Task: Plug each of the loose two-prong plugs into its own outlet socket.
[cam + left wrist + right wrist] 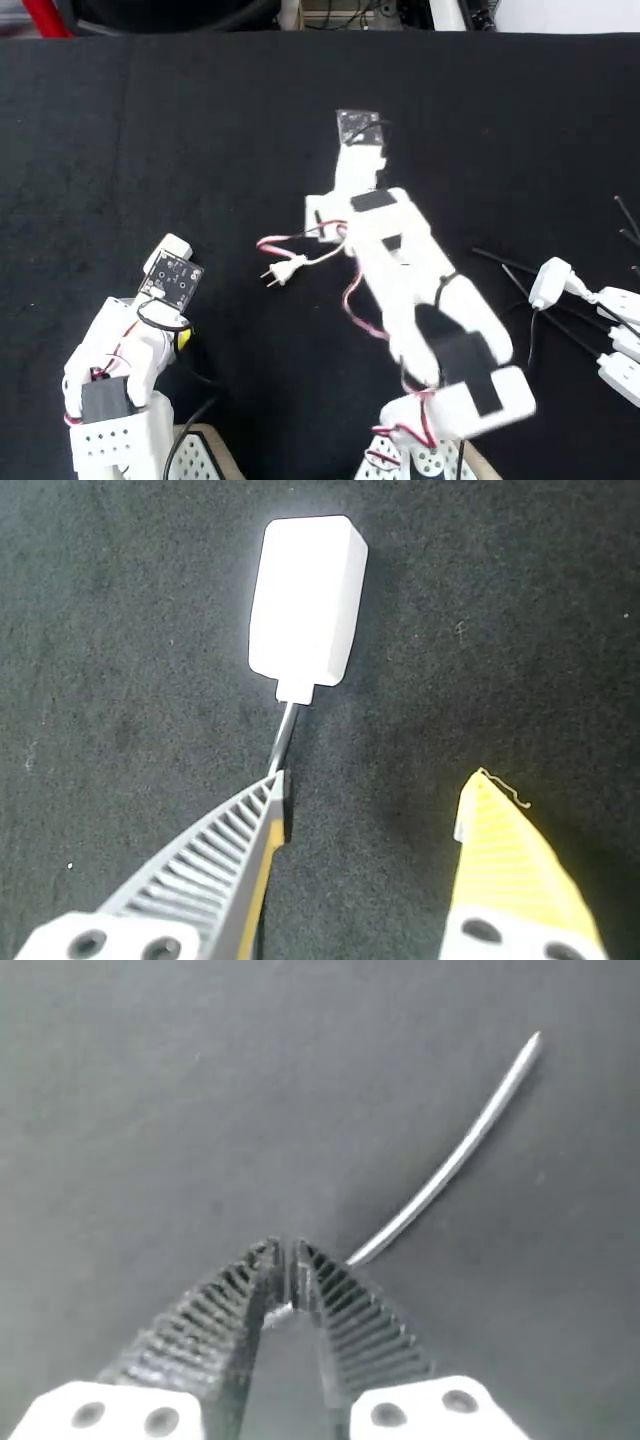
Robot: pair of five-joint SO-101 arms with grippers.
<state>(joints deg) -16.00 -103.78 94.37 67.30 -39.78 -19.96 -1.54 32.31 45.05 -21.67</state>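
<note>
My left gripper [375, 780] is open at the table's front left, its grey finger [225, 855] and yellow finger [505, 855] spread wide. Just ahead of it lies a white block [305, 600] whose thin cable runs under the grey fingertip. In the high view the block [175, 245] peeks out past that wrist. My right gripper [290, 1260] is shut on a thin dark cable stub [450, 1160] that curves away to a free end. A bit of white shows between its fingers. That gripper [357, 125] is at the table's far middle. A loose white two-prong plug [285, 270] lies beside the right arm.
White outlet sockets [620, 340] sit at the right edge, with another white plug [550, 280] and several black cable stubs [505, 265] beside them. The black cloth [180, 130] covers the table.
</note>
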